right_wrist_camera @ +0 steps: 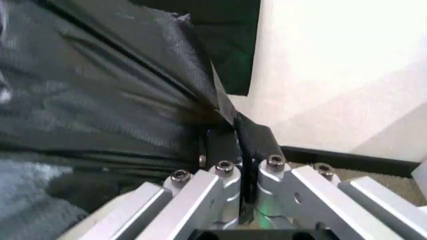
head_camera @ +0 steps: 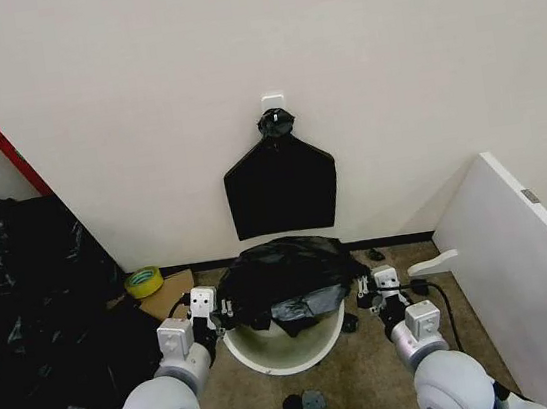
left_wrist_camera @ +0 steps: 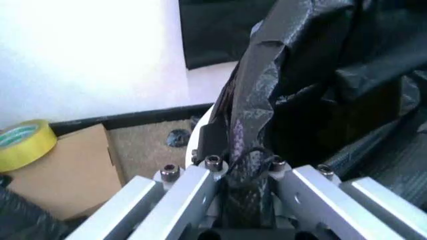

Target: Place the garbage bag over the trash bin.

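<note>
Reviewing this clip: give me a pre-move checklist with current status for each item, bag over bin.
1. Left gripper clamped on the garbage bag: ok.
2. Right gripper clamped on the bag's other side: ok.
3. Bag stretched above the trash bin: ok.
4. Bag covering the bin's far rim: ok; near rim uncovered: not ok.
5. Bag mouth actually open around the rim: cannot tell.
6. Hanging black bag on the wall clear of the work: ok.

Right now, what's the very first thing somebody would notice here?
Probably the garbage bag, a crinkly black sheet stretched over the far side of the trash bin on the floor by the wall. The left gripper and right gripper pinch its two edges. Above it, a flat black bag hangs on the wall.
</note>
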`<state>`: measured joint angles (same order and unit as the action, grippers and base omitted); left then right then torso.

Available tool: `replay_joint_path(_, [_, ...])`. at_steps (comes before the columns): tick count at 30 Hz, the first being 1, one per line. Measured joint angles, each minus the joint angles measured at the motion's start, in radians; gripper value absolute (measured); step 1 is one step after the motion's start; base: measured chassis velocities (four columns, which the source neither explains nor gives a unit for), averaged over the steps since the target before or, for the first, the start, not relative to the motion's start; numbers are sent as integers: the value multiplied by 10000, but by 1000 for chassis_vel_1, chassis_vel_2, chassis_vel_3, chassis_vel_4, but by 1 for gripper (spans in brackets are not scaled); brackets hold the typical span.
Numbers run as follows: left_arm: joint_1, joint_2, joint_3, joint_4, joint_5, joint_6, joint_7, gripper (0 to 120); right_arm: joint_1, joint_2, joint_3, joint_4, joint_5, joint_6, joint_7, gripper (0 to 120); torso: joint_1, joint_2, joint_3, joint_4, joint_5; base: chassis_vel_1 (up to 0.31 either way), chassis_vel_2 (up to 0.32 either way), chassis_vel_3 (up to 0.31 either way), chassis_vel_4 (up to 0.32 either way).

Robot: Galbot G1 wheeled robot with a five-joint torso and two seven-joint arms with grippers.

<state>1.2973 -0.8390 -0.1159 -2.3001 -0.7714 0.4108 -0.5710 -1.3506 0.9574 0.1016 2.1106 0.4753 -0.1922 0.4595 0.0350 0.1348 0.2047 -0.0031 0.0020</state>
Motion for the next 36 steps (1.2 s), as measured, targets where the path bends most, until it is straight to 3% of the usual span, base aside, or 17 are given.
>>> replay_joint_path(7, [-410,-169,-120,-50,-663,-44,-75,1,-272,-52,-300,-69,223,209,-355,0,0,0,0,-1,-1,0,0,0,0])
replay_joint_path(13, [-550,-108,-156,-126,-960,-44,-133,1,-258,53,-468,-796,-635,1594,-1878,0,0,0,0,0,0,0,0,0,0])
replay_joint_path(15, [-550,-108,-156,-126,-960,-44,-133,1,-258,53,-468,-796,-635,1594,-1878,0,0,0,0,0,0,0,0,0,0])
replay_joint_path(23, [-591,-87,-159,-90,-974,-47,-144,1,-46,-87,-70,-1760,-1578,3382,-3374,28,0,0,0,3,0,0,0,0,0])
replay_joint_path(28, [-694,-181,-176,215,-1065,-46,-174,1,-74,-615,747,-2566,-1941,4809,-4993,51,0,0,0,0,2,0,0,0,0])
replay_joint_path(31, [-700,-273,-226,286,-1129,-46,-189,1,-141,-772,801,-2515,-2345,4761,-4682,56,0,0,0,0,0,0,0,0,0])
replay_joint_path(33, [-655,-448,-284,375,-1187,-46,-229,1,-419,-1084,675,-1740,-3107,3961,-3210,68,0,0,0,0,0,0,0,0,0])
replay_joint_path(36, [-680,-516,-293,516,-1227,-41,-337,1,-799,-1285,608,-960,-3182,3588,-2478,79,0,0,0,0,0,0,0,0,0])
